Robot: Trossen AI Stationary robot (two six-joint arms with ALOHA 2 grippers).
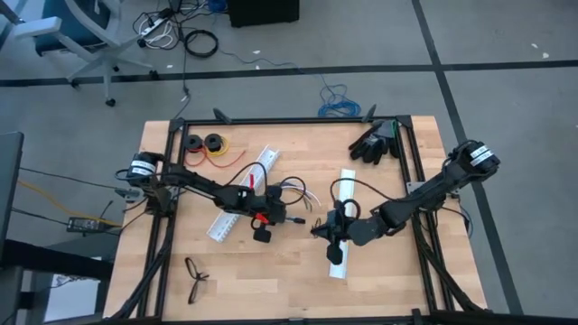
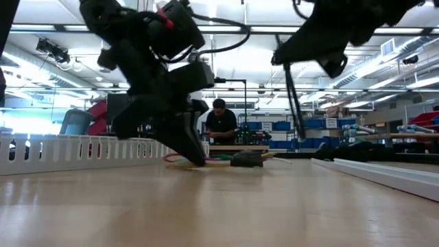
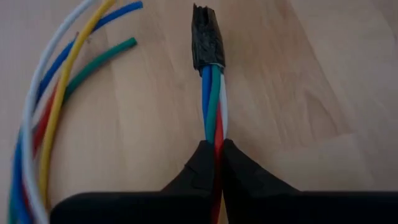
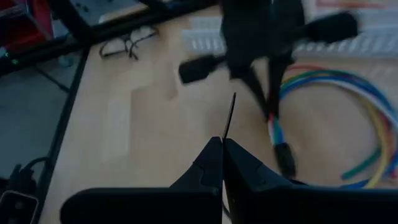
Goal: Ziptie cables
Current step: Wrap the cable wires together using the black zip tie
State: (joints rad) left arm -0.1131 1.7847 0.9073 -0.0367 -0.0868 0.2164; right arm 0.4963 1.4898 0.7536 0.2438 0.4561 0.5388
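Left hand (image 3: 217, 163): down at mid-counter, fingers pinched on the cables (image 3: 214, 99) a little behind the black connector (image 3: 207, 38); the bundle is pressed to the wood.
Right hand (image 4: 222, 158): raised just right of the left hand, fingers closed on the ziptie (image 4: 229, 115), whose free tip points toward the cables.
Cables: gripped run lies straight out past the left fingers; the loose ends (blue, yellow, white, green) loop away to one side on the counter (image 1: 271, 271).
Ziptie: thin black strip, mostly hidden in the right fingers; tip near the bundle, not yet touching, as far as the right wrist view shows.
Step (judged): bringing the ziptie tip to the bundle to thread it under or around.
To do it well: hold the left grip steady so the wires stay bunched; lift the bundle slightly off the wood to leave a gap; feed the tip across the wires between fingers and connector.
Risk: strip is thin and may bend or skate off the wires.
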